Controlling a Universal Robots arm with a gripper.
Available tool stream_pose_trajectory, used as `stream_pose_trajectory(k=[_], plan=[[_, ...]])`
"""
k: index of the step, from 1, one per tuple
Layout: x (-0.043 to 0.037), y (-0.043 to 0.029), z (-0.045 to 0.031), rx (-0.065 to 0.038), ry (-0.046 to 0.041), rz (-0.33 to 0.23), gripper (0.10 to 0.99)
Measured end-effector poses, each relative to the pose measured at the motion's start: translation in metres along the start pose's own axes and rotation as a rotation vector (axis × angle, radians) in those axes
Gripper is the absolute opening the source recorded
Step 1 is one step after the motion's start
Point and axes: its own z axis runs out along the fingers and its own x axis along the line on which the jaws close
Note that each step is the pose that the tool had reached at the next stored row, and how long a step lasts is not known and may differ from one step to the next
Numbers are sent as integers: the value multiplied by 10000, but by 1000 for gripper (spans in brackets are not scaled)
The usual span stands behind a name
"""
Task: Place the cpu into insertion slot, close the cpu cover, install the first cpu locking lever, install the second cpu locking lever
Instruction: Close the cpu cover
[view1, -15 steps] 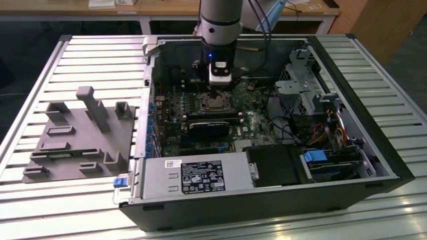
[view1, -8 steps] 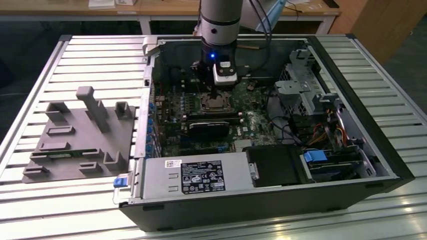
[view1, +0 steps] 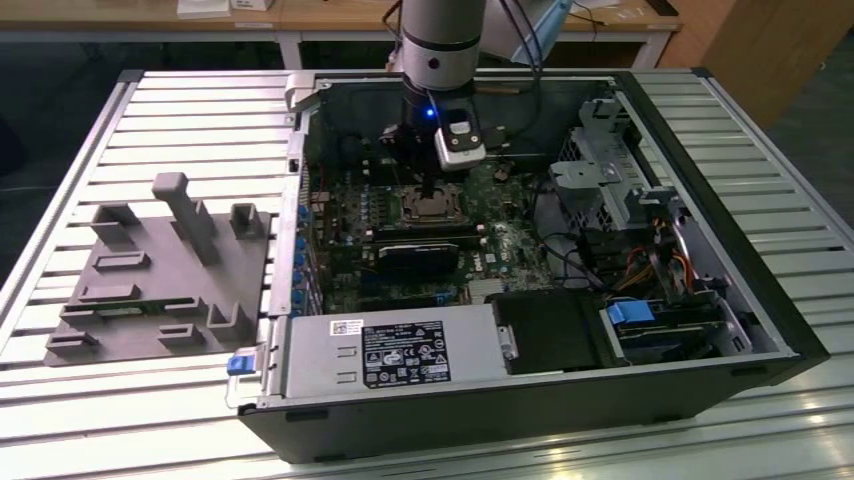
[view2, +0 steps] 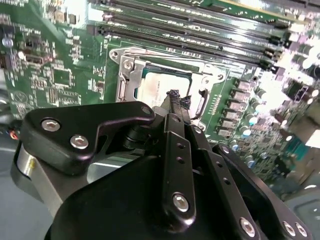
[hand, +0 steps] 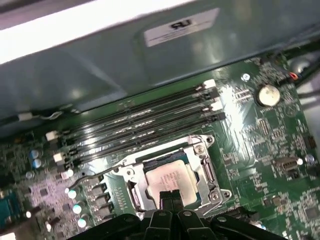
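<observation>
My tool (hand: 170, 196), tips pressed together on nothing, hovers right over the chip (hand: 167, 176), seated in its socket (hand: 129, 172). The cover (hand: 206, 169) looks down; levers (hand: 100, 171), can't tell if latched.

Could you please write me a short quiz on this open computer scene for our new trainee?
1. True or false: the cpu lies in the insertion slot.
2. The pincer is nearest to: A the cpu; B the round battery; C the power supply.
3. In the exterior view, on which side of the computer case does the grey fixture lie?
Key: 1 true; 2 A; 3 the exterior view's left.
</observation>
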Motion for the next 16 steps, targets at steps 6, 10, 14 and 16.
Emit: stream_pose_trajectory(k=[6, 10, 14, 16], plan=[[-1, -2, 1, -58, -119, -620, 106], [17, -9, 8, -115, -296, -767, 106], [68, -35, 20, -139, -341, -828, 106], [100, -50, 25, -148, -369, -846, 106]])
